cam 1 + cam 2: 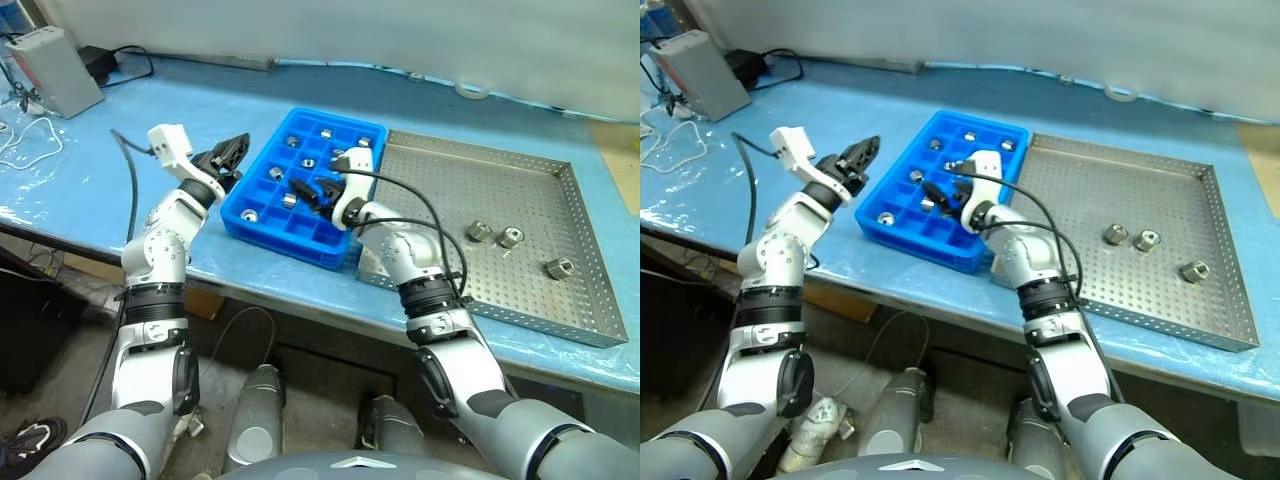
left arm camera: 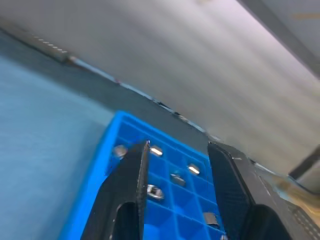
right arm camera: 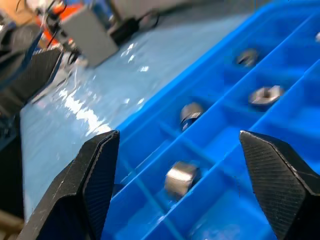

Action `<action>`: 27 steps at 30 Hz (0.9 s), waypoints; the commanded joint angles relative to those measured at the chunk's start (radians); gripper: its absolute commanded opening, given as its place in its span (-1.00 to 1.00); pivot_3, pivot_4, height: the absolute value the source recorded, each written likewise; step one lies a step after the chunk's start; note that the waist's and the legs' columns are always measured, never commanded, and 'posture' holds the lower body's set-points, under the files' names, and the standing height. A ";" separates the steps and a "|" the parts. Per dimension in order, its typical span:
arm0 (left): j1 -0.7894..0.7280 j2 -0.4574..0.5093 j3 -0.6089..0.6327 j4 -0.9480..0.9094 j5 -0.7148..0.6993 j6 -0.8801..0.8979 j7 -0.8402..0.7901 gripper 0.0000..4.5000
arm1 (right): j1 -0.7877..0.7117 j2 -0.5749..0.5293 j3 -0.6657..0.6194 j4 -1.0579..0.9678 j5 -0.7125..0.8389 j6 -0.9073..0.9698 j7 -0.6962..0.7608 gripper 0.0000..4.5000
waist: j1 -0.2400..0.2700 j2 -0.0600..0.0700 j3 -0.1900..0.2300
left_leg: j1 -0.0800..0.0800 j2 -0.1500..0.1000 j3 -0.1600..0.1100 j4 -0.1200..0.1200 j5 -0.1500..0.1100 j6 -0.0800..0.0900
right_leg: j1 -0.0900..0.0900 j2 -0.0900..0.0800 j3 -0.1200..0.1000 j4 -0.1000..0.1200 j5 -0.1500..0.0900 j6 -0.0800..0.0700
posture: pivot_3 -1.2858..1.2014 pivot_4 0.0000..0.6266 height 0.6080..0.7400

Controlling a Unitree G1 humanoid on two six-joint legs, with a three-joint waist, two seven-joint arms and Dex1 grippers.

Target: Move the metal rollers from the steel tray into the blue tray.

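The blue tray [image 1: 285, 240] lies on the table with several metal rollers [image 1: 309, 161] in its compartments. To its right the steel tray [image 1: 450, 190] holds three more rollers [image 1: 511, 237] near its right side. My right gripper [image 3: 179, 137] hovers low over the blue tray's near half, open wide. One roller [image 3: 181, 177] lies in the compartment below, free of both fingers. My left gripper [image 1: 238, 158] hangs just off the blue tray's left edge, pointing toward it. Its fingers [image 2: 132, 180] stand apart with nothing between them.
A grey box [image 1: 52, 68] with a black adapter and cables sits at the table's far left corner. White cord [image 1: 30, 140] lies on the blue table cover. A roll of tape [image 1: 472, 90] rests by the back wall.
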 commanded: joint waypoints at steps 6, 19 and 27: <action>-0.080 -0.051 -0.272 0.167 0.213 -0.180 -0.256 -0.10 | 0.150 -0.150 -0.087 -0.350 -0.068 0.003 -0.104 0.78 | -0.023 0.000 0.000 | 0.000 -0.002 0.003 0.001 0.002 -0.002 | -0.002 0.001 0.007 -0.002 0.001 0.002 | -0.01 -0.52 1.00; -0.510 -0.328 -0.276 0.938 0.405 -0.522 -0.239 -0.10 | 0.575 -0.227 -0.387 -1.022 -0.012 0.290 -0.329 0.78 | -0.153 0.000 -0.001 | 0.001 -0.005 0.008 0.010 -0.003 0.017 | -0.001 0.001 0.018 -0.006 0.004 -0.002 | -0.39 -0.52 1.00; -0.564 -0.425 -0.263 1.094 0.522 -0.519 -0.006 -0.10 | 0.776 -0.125 -0.522 -1.265 0.020 0.340 -0.429 0.78 | -0.276 0.004 -0.003 | 0.002 -0.006 0.012 0.021 -0.014 0.035 | -0.002 0.002 0.018 -0.007 -0.002 0.007 | -0.60 -0.52 1.00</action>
